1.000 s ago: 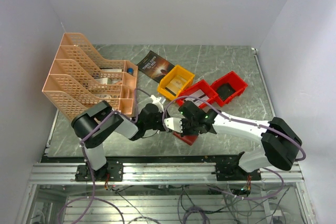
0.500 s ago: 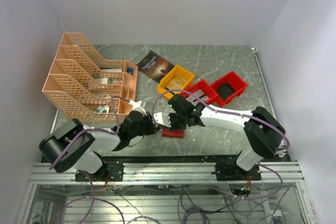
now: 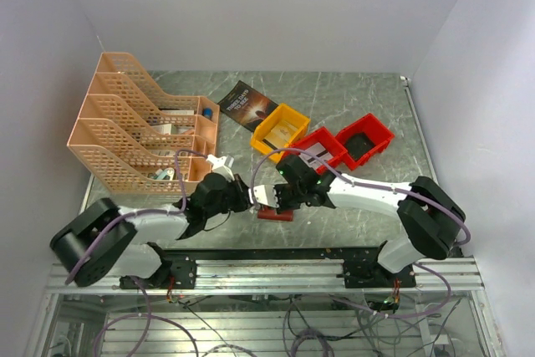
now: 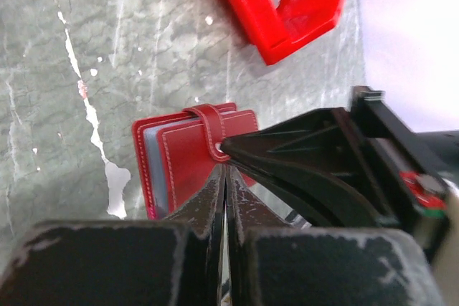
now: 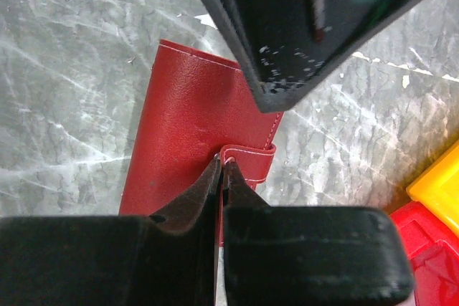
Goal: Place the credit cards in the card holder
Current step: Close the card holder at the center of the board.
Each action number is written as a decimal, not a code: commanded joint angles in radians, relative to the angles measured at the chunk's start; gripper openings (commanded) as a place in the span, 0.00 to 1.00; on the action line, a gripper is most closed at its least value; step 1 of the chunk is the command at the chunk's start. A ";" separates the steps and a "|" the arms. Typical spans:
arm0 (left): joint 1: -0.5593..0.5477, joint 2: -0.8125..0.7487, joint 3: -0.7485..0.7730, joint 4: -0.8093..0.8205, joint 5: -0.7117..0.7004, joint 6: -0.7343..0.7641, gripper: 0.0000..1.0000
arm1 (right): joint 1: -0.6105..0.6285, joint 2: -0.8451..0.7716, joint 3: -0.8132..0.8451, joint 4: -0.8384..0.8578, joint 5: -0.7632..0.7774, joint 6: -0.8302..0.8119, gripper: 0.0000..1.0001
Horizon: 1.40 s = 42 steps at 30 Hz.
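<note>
Card holder [image 3: 277,213]: dark red leather-look case lying shut on the marble-pattern table [image 3: 368,98], by the near edge. That is about 6 o'clock in the overhead view, right under the two meeting grippers. A strap [image 4: 211,123] wraps over its free edge to a snap. Pale pocket edges show along one side in the left wrist view.

Left gripper [image 4: 224,177]: jaws clenched tight, tips in the air above the case, clear of the strap. Right gripper [image 5: 221,170]: also clenched, tips at the strap tab from the opposite side. I cannot tell whether the right one pinches the strap or merely touches it.

Handling, my estimate: light, soft-covered, a little springy from the pockets inside. The smooth cover will likely skate on the table if pushed. I'd pin the cover with one arm and take the strap tab with the other to pop the snap. The pockets look like thin film, so cards should go in edge-first and gently.

Containers, at about 1 o'clock from the holder:
- Yellow bin [image 3: 294,114]: contents unclear.
- Middle red bin [image 3: 333,159]: pale flat things inside, possibly the cards; too small to confirm.
- Far red bin [image 3: 384,135]: something dark inside.

Peach file rack [image 3: 125,135] at 10 o'clock holds a few small items. A book [image 3: 247,104] lies at 12 o'clock, just beside the yellow bin.
</note>
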 commanded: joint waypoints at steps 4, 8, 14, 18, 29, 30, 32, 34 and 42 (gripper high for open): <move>-0.027 0.231 0.064 0.165 0.090 -0.014 0.07 | -0.002 -0.011 -0.057 -0.077 -0.036 -0.036 0.00; -0.036 0.279 0.078 0.162 0.087 -0.012 0.07 | -0.002 0.000 -0.061 -0.080 -0.037 -0.059 0.00; -0.036 0.333 0.064 0.140 0.070 -0.020 0.07 | -0.001 -0.023 -0.090 -0.119 -0.043 -0.146 0.00; -0.034 0.387 0.045 0.173 0.069 -0.040 0.07 | 0.009 -0.013 -0.097 -0.171 -0.041 -0.226 0.00; -0.035 0.460 0.025 0.231 0.074 -0.063 0.07 | 0.097 0.055 -0.139 -0.237 0.031 -0.337 0.00; -0.035 0.456 0.027 0.218 0.072 -0.059 0.07 | 0.100 0.054 -0.143 -0.246 0.029 -0.337 0.00; -0.034 0.453 0.030 0.199 0.067 -0.055 0.07 | 0.102 0.048 -0.153 -0.258 0.026 -0.331 0.00; -0.035 0.455 0.027 0.192 0.063 -0.054 0.07 | 0.102 0.039 -0.154 -0.277 0.016 -0.315 0.00; -0.035 0.483 0.011 0.240 0.074 -0.069 0.07 | 0.100 0.082 -0.110 -0.369 -0.058 -0.248 0.00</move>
